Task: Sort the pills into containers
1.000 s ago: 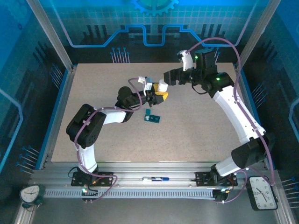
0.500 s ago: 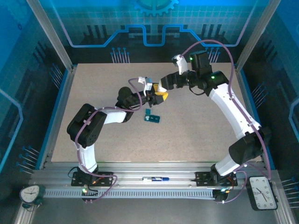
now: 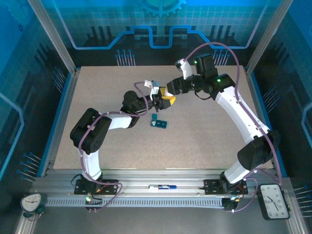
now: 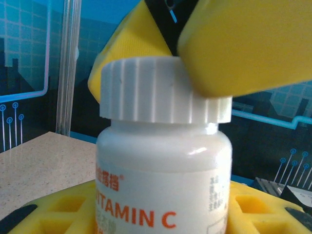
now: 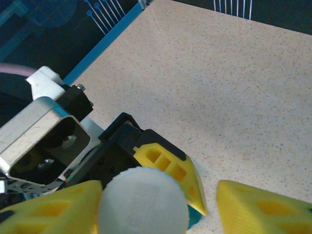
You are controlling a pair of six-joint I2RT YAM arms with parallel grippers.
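Observation:
My left gripper (image 3: 163, 100) is shut on a white "Vitamin C" bottle (image 4: 161, 185) and holds it upright above the table. The bottle's ribbed white cap (image 4: 146, 92) is on. My right gripper (image 5: 161, 214) reaches over the cap (image 5: 143, 202) from above. Its left finger lies against the cap and its right finger (image 5: 263, 209) stands a little apart, so it is open. In the left wrist view one yellow right-arm finger (image 4: 248, 44) overlaps the cap's edge. The teal containers (image 3: 158, 124) lie on the table just in front of the bottle. The pills are out of view.
The speckled table (image 3: 209, 141) has a blue rim and glass walls on three sides. A pen (image 3: 163, 186) lies on the front rail. Open tabletop stretches to the right of and in front of the pill box.
My right gripper has moved left and down onto the bottle's cap, and its jaws have narrowed around it. The left arm and bottle have stayed put.

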